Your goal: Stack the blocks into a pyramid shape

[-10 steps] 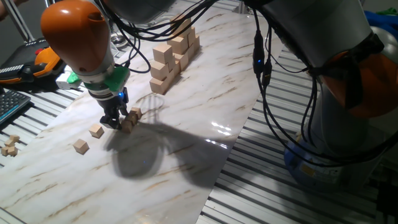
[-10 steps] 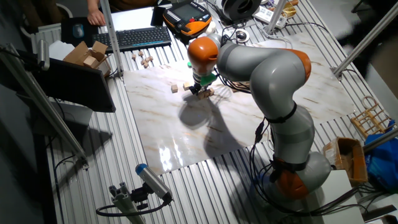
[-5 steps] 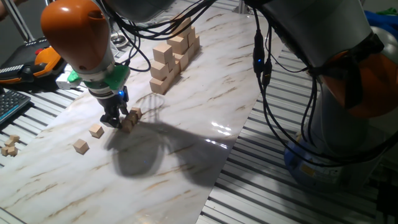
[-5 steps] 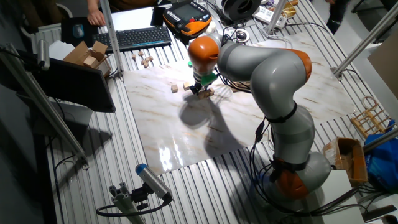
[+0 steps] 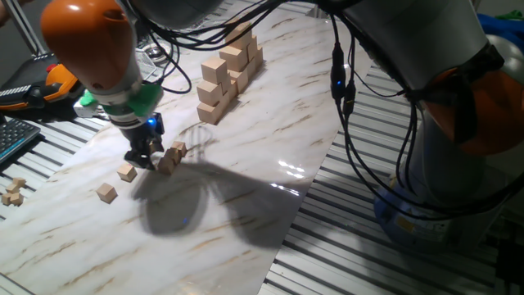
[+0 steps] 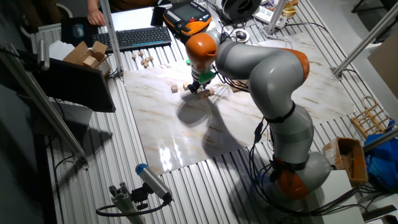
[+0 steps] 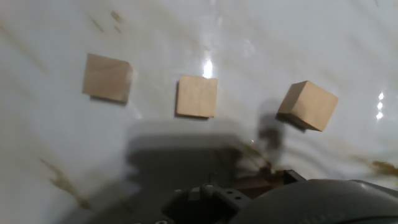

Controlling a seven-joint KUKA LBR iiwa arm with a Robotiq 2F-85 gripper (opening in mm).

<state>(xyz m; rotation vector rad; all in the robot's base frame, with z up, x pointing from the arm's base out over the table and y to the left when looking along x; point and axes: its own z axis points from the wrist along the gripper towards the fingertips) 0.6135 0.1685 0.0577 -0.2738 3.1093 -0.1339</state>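
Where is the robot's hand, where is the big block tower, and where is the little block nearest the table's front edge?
gripper (image 5: 141, 157), one fixed view, between its fingers
tall stack of larger cubes (image 5: 223, 78), one fixed view, a middle cube
small cube (image 5: 106, 192), one fixed view, its top face

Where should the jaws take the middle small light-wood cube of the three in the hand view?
Probably from straight above the middle small light-wood cube, closing on two opposite side faces. It lies flat, top face up, and the left cube and the skewed right cube both stand apart from it.

gripper (image 5: 139, 157) jaw state too small to tell | fingers out of frame in hand view
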